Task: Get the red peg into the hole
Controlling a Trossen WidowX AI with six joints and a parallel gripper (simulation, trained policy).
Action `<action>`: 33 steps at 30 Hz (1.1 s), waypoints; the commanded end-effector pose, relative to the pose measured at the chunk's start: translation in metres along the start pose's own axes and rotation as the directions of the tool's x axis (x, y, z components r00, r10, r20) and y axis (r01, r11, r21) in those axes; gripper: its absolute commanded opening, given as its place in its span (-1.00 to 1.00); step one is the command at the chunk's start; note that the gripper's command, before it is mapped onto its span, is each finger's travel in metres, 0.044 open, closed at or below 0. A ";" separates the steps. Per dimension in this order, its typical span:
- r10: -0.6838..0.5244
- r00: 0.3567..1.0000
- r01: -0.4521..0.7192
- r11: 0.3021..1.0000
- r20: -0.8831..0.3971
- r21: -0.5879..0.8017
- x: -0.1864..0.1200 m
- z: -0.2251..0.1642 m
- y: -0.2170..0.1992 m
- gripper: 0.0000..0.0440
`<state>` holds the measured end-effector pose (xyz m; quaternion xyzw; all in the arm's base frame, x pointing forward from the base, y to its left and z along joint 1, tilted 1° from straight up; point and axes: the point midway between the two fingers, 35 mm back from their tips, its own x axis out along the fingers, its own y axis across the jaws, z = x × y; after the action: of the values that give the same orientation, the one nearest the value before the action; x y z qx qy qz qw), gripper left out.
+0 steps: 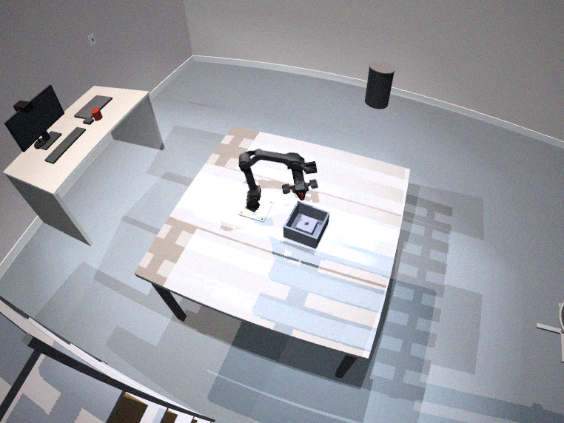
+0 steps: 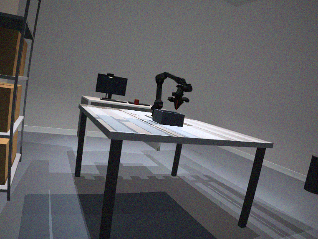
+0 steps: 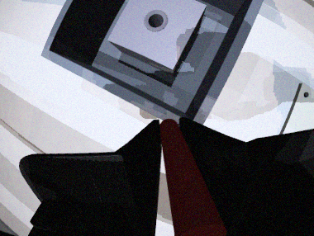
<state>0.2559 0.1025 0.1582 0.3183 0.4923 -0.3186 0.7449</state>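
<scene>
My gripper [image 1: 300, 195] [image 2: 176, 108] [image 3: 169, 125] is shut on the red peg [image 1: 301, 195] [image 2: 176, 105] [image 3: 186, 194] and holds it above the table, behind the box in the top view. In the wrist view the peg runs between the two black fingers, its far end level with the fingertips. The open dark box [image 1: 300, 239] [image 2: 169, 119] [image 3: 107, 80] stands on the table. The pale plate [image 1: 300, 225] [image 3: 165, 43] lies at its bottom, and its round hole [image 1: 306, 223] [image 3: 156, 20] shows nothing in it. In the exterior view the box walls hide the plate.
The arm's white base plate [image 1: 257, 215] lies left of the box on the table [image 1: 218, 268] [image 2: 195, 140]. A desk [image 1: 68, 168] with a monitor [image 1: 34, 119] [image 2: 111, 85] and a red mug [image 1: 97, 114] [image 2: 136, 102] stands apart. A dark bin [image 1: 379, 87] stands on the floor.
</scene>
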 end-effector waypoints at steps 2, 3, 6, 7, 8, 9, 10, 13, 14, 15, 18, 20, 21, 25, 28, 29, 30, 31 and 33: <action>-0.001 0.999 -0.001 0.999 0.032 0.034 0.006 0.023 0.005 -1.00; -0.001 0.999 0.000 0.999 0.038 0.039 0.008 0.028 0.006 -1.00; -0.005 0.999 0.002 0.999 0.051 0.052 0.014 0.042 0.007 -1.00; -0.006 0.998 0.003 0.999 0.055 0.054 0.017 0.046 0.008 -1.00; -0.008 0.998 0.005 0.998 0.059 0.056 0.019 0.051 0.008 -1.00; -0.009 0.998 0.006 0.998 0.061 0.057 0.022 0.055 0.008 -1.00; -0.011 0.998 0.007 0.998 0.064 0.058 0.025 0.059 0.009 -1.00; -0.016 0.998 0.012 0.998 0.067 0.054 0.033 0.070 0.009 -1.00; -0.018 0.998 0.014 0.999 0.066 0.052 0.036 0.074 0.009 -1.00; -0.019 0.998 0.016 0.999 0.065 0.048 0.039 0.077 0.008 -1.00; -0.025 0.998 0.023 0.999 0.057 0.033 0.049 0.084 0.007 -0.99; -0.028 0.998 0.027 0.999 0.049 0.019 0.055 0.089 0.006 -0.99; -0.030 0.999 0.029 1.000 0.045 0.011 0.058 0.090 0.006 -0.98; -0.034 0.999 0.035 0.999 0.025 -0.024 0.068 0.096 0.003 -0.98; -0.034 0.999 0.035 0.998 0.009 -0.051 0.076 0.098 0.002 -1.00; -0.034 0.999 0.034 0.998 0.004 -0.060 0.078 0.099 0.002 -1.00; -0.033 0.999 0.033 0.997 -0.002 -0.069 0.081 0.099 0.002 -1.00; -0.033 0.999 0.032 0.996 -0.008 -0.078 0.083 0.099 0.002 -1.00; -0.032 0.999 0.030 0.995 -0.020 -0.097 0.088 0.098 0.001 -1.00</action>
<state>0.3358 0.0134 0.1145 0.2844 0.5087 -0.3114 0.7506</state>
